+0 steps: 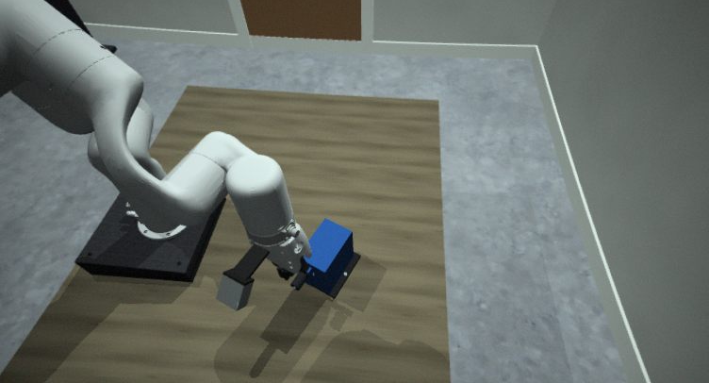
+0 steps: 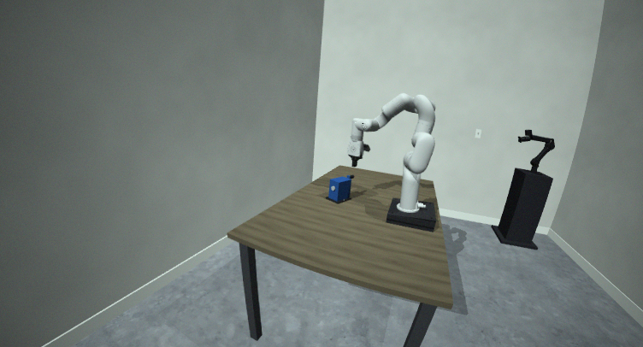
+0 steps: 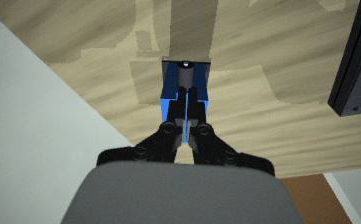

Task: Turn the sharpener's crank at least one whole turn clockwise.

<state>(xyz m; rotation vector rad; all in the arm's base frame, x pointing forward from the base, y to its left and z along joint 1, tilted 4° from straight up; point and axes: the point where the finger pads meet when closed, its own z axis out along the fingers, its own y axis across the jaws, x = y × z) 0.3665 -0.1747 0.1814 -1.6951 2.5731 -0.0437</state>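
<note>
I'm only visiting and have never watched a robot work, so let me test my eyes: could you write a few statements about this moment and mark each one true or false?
1. The pincer is shut with nothing between its fingers. True.
2. The pincer is clamped on the crank knob. False: in the exterior view it hangs well above the knob.
3. The blue pencil sharpener stands on the wooden table. True.
4. The sharpener lies tipped on its side. False: it stands upright on its dark base.
5. A second, black arm stands on a pedestal off the table. True.
</note>
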